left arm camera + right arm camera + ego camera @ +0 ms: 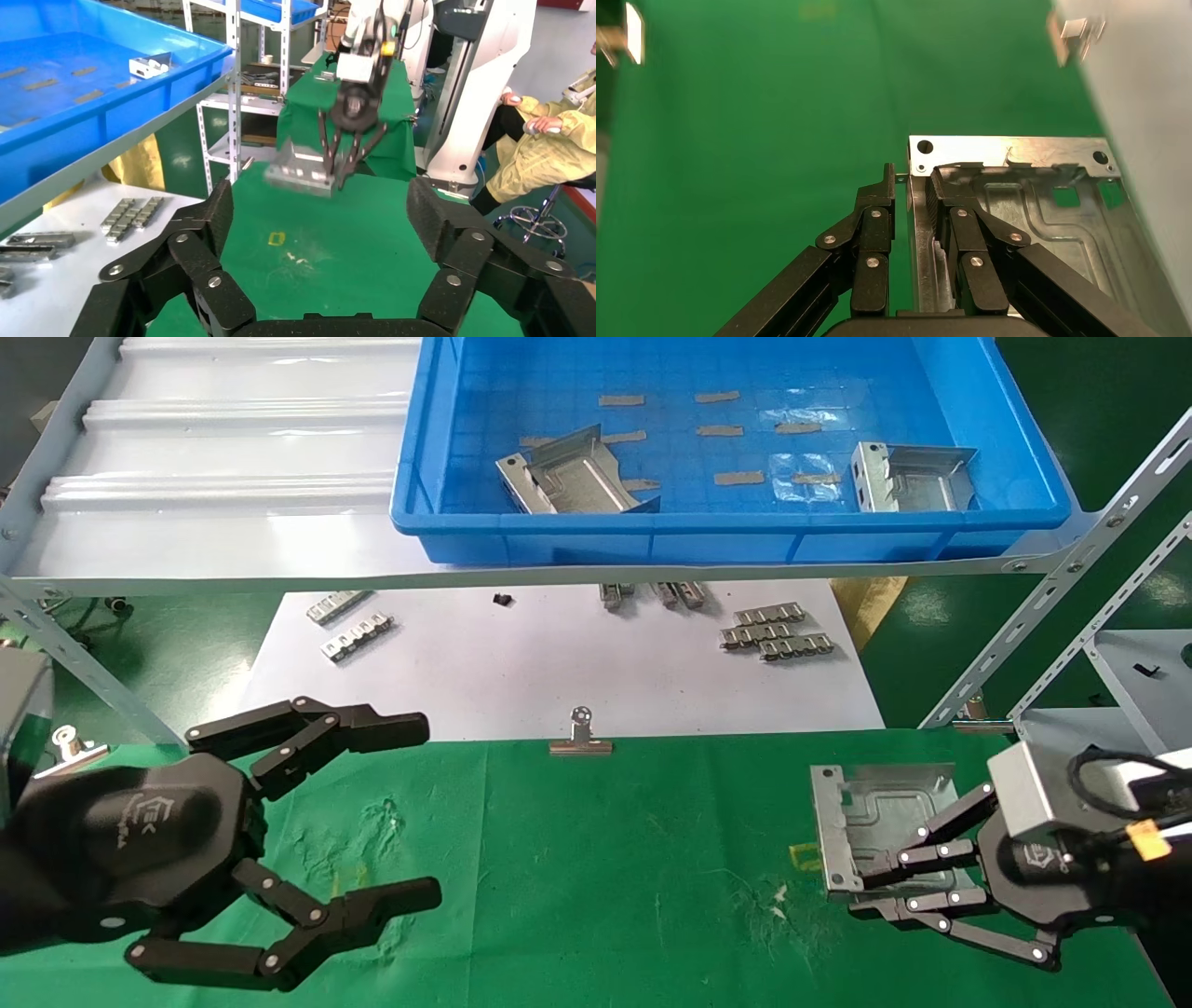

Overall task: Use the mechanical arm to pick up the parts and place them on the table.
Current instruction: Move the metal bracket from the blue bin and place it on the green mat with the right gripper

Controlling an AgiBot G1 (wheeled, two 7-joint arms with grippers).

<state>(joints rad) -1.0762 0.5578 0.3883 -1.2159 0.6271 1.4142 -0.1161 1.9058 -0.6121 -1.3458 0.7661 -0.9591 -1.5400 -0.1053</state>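
Note:
My right gripper (pixel 861 887) is shut on a silvery bracket (pixel 880 803), its fingers pinching one bent-up flange, low over the right part of the green table (pixel 605 859). The right wrist view shows the fingers (pixel 875 225) astride that flange of the bracket (pixel 1046 210). In the left wrist view the bracket (pixel 295 168) hangs from the right gripper (pixel 344 168) just above the cloth. Two more brackets (pixel 577 477) (pixel 908 477) lie in the blue bin (pixel 726 533). My left gripper (pixel 424 812) is open and empty at the near left; it frames the left wrist view (pixel 320 210).
A white sheet (pixel 559 663) behind the green cloth carries small ridged strips (pixel 773 631) (pixel 354 635). A silver binder clip (pixel 580 740) sits at the sheet's front edge. The bin rests on a raised shelf; slotted grey rack struts (pixel 1071 570) stand at right.

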